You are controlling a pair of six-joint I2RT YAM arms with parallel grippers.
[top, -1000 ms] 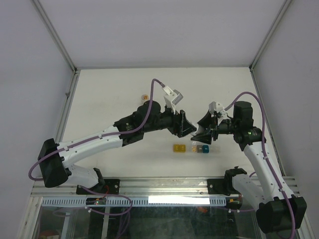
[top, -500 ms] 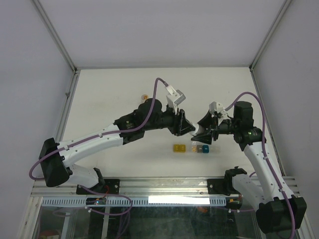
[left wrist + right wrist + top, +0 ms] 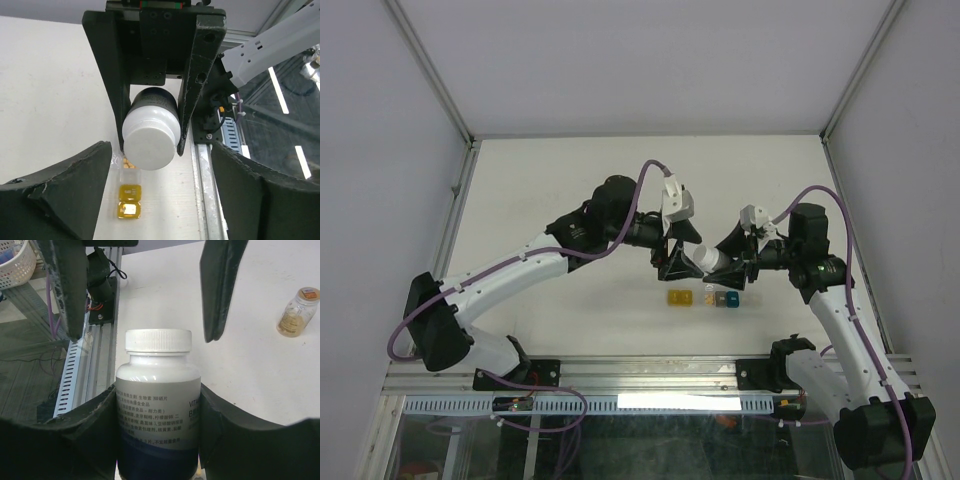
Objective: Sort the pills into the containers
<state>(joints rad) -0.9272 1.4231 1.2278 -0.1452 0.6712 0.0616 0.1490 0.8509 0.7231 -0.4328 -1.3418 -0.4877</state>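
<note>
Right wrist: right jaws clamp white bottle (image 3: 157, 405).

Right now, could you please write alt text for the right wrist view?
The right gripper holds a capped white pill bottle. The left gripper hangs open beyond its cap; an amber bottle stands on the table at right.

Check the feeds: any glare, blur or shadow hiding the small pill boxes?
Top external: even light, no glare, but the strip of tiny translucent plastic boxes is too small for detail. Left wrist: clearer there, below the white plastic bottle; bright streaks sit far right. Right wrist: bottle fills lower middle, boxes unseen.
</note>
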